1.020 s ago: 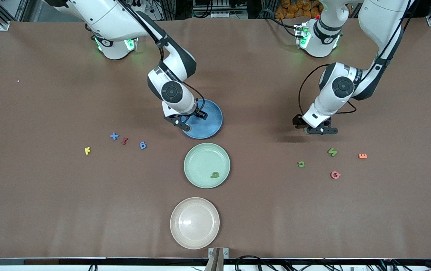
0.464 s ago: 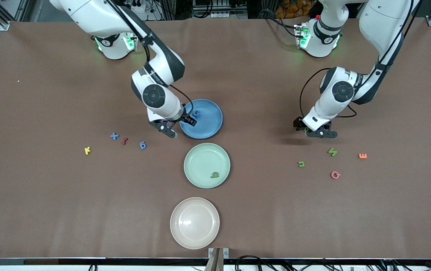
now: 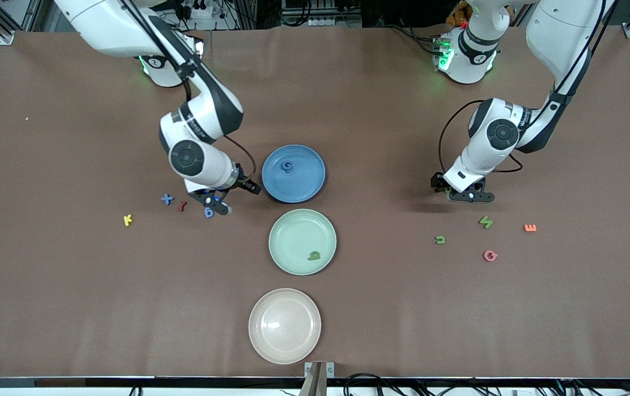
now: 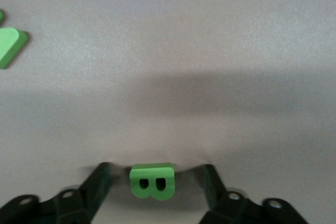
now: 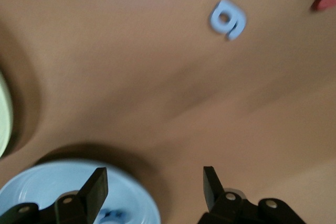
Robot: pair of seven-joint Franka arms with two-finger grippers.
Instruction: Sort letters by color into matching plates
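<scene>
the right gripper point(image 3: 225, 199), jaws wide and empty, hung above the blue 6 point(image 3: 208, 212), the next pick for the blue plate point(image 3: 310, 184); the left gripper point(image 4: 156, 195) straddled a green b point(image 4: 152, 181), jaws wide.

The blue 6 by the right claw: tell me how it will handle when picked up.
The blue 6 is small and flat, so it will probably be very light and won't roll. It lies flush on the brown table, so the open right claw likely has only a thin edge to pinch. It looks like soft foam, so it may squash or slip.
</scene>
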